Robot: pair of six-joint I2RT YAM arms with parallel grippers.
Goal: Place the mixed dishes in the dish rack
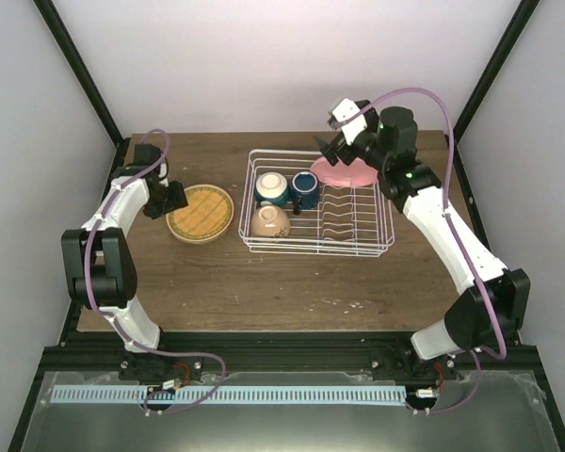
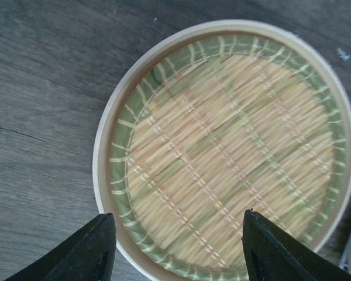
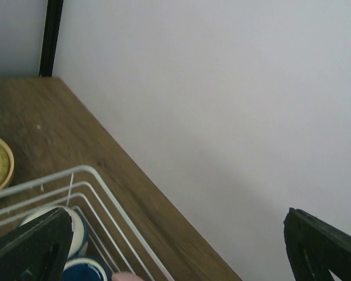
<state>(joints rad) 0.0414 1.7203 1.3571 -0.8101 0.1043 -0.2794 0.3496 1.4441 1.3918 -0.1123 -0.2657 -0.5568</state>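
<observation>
The white wire dish rack [image 1: 369, 247] stands mid-table. In its left half sit a white-and-blue bowl [image 1: 271, 187], a dark blue mug [image 1: 305, 188] and a cream bowl [image 1: 269, 222]. A pink plate [image 1: 348, 174] leans at the rack's back, among the prongs. My right gripper [image 1: 331, 149] hovers just above that plate, open, with nothing between its fingers [image 3: 29, 246]. The woven tan-yellow plate [image 1: 201, 212] lies flat on the table left of the rack. My left gripper [image 1: 174, 200] is open over its left rim; the plate [image 2: 228, 152] fills the left wrist view, below the gripper [image 2: 178, 246].
The right wrist view shows the rack's back corner wires [image 3: 99, 175], the mug's rim [image 3: 85, 270], a sliver of pink plate [image 3: 126, 277] and the back wall [image 3: 222, 88] close behind. Black frame posts stand at the table's back corners.
</observation>
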